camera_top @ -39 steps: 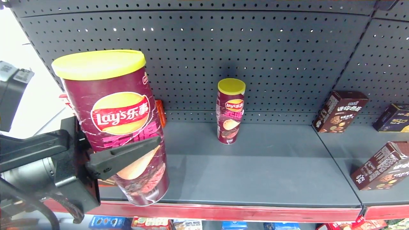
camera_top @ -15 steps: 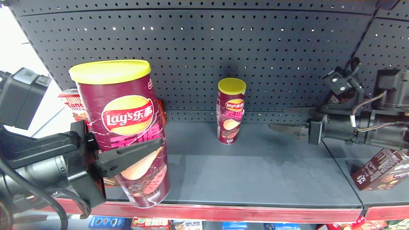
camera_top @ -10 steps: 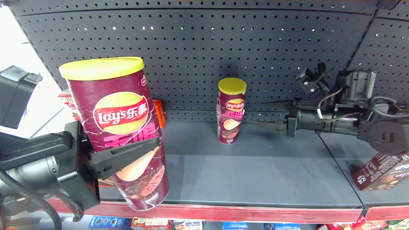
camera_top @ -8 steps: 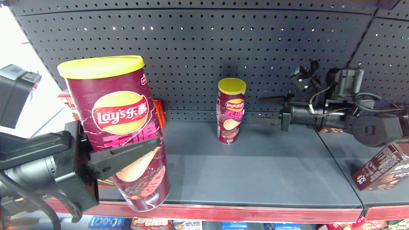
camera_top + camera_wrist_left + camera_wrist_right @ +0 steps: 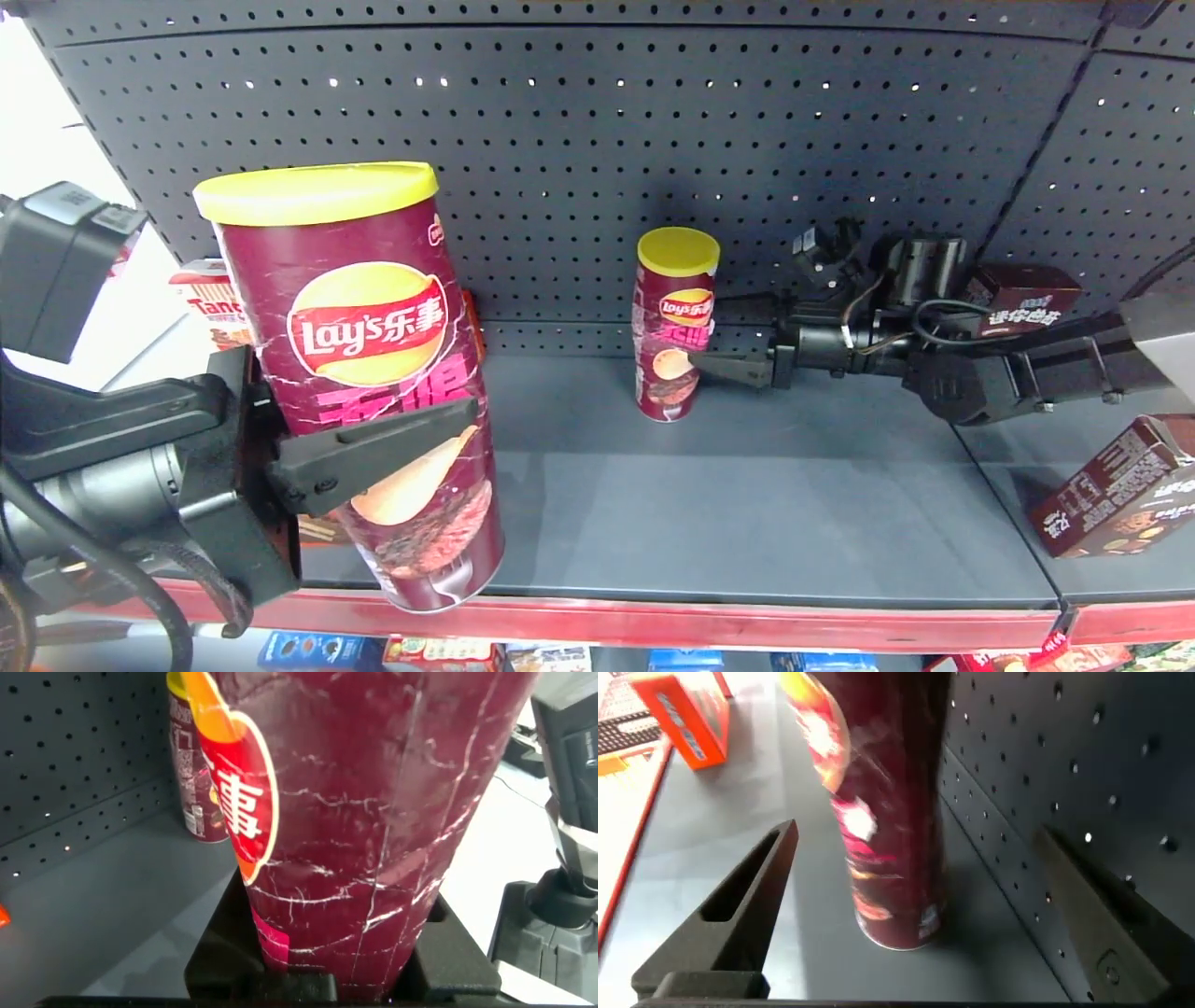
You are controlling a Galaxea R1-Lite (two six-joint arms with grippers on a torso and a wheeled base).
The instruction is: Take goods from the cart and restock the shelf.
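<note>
A tall maroon chip can with a yellow lid (image 5: 359, 373) hangs tilted over the shelf's front left edge, and my left gripper (image 5: 401, 420) is shut on its lower half. The left wrist view has this held can (image 5: 364, 812) close up. A second, identical can (image 5: 674, 322) stands upright at the back middle of the grey shelf (image 5: 747, 504). My right gripper (image 5: 724, 331) comes in from the right, open, one finger on each side of that standing can (image 5: 887, 812). Gaps show between the can and both fingers (image 5: 738, 905).
Brown boxes lie at the right of the shelf (image 5: 1111, 485) and behind my right arm (image 5: 1022, 289). An orange-and-white box (image 5: 210, 299) stands behind the held can. The pegboard back wall (image 5: 653, 140) is close behind the standing can. A red lip (image 5: 747, 625) runs along the shelf front.
My right arm came into view from the right and moved left until its open fingers flank the standing can. My left arm, still holding its can, shifted only slightly.
</note>
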